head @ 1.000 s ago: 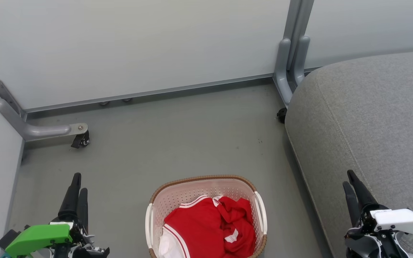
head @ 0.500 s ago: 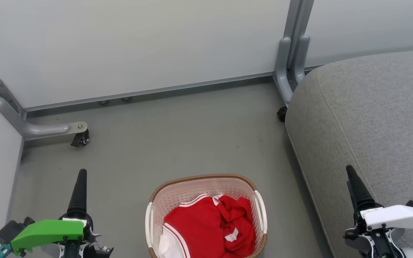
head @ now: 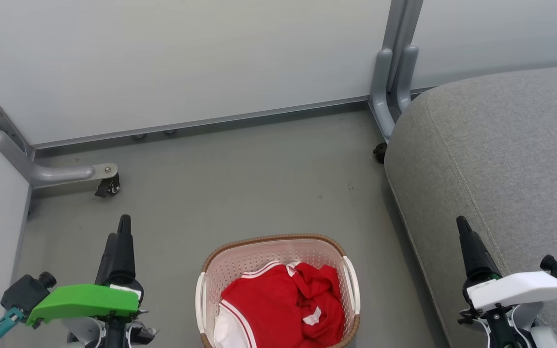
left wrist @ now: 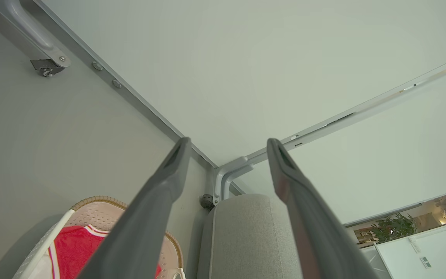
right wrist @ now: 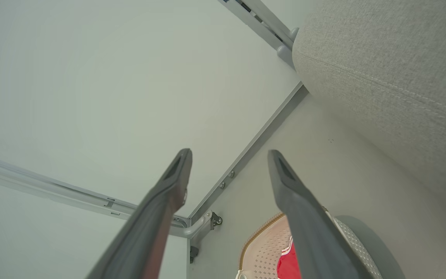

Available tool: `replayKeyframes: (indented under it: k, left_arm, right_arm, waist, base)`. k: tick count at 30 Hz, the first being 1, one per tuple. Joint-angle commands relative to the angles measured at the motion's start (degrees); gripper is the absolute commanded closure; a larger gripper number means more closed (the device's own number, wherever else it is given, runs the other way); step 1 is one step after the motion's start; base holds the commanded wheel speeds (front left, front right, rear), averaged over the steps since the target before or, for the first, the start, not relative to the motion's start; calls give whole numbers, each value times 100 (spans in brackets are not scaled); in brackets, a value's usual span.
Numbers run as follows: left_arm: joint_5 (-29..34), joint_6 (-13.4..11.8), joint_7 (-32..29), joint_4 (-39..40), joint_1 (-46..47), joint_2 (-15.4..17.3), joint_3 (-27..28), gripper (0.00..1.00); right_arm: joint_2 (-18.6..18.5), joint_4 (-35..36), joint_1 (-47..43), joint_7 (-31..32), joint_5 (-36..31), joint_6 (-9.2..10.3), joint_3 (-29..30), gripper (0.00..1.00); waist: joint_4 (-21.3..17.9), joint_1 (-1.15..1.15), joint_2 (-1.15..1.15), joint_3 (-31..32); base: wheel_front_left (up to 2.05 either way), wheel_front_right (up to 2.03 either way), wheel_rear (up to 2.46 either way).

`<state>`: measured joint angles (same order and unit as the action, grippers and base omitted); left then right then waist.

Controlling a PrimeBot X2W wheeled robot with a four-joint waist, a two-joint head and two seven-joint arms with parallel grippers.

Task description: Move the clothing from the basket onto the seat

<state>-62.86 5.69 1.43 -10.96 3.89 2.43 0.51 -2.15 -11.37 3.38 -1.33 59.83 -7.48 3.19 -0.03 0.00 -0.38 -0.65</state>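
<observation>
The cream basket (head: 220,270) with a brown rim stands on the floor at the bottom centre. The red clothing (head: 278,309) with white trim lies bunched inside it. The large grey seat (head: 501,159) fills the right side, its edge just right of the basket. My left gripper (head: 119,228) hovers left of the basket. In the left wrist view it is open (left wrist: 227,145) and empty, with the basket (left wrist: 91,201) and clothing (left wrist: 76,252) low at the left. My right gripper (head: 462,224) hangs over the seat's front edge. In the right wrist view it is open (right wrist: 229,155) and empty.
Pale partition walls close off the back and left. A metal foot with a caster (head: 109,186) juts out at the left, and a grey post (head: 394,87) with another caster (head: 380,152) stands by the seat's corner. Bare grey floor (head: 240,183) lies beyond the basket.
Both grippers have turned about their wrists, so their fingers now stand edge-on in the head view. Both fingertips have crept forward and inward towards the basket. The clothing has not moved.
</observation>
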Motion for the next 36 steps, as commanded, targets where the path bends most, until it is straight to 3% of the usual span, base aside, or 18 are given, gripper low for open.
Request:
replayKeyframes:
  k: [1,7,36]
  left_arm:
    - [276,-35,68,143,22,35,-45,0]
    - [817,-110,191,224,-40,38,-174,0]
    - [2829,-195,697,430,-275,49,-460,0]
  right_arm:
    - [-44,133,21,-71,-339,-1,-56,0]
    - [-48,233,-27,-197,-1076,-1,-207,0]
    - [-66,550,-303,-700,-3148,-1,-445,0]
  waist:
    - [-3,0,10,2]
    - [-8,0,12,10]
    - [1,0,21,120]
  base:
    - [0,0,0]
    - [0,0,0]
    - [0,0,0]
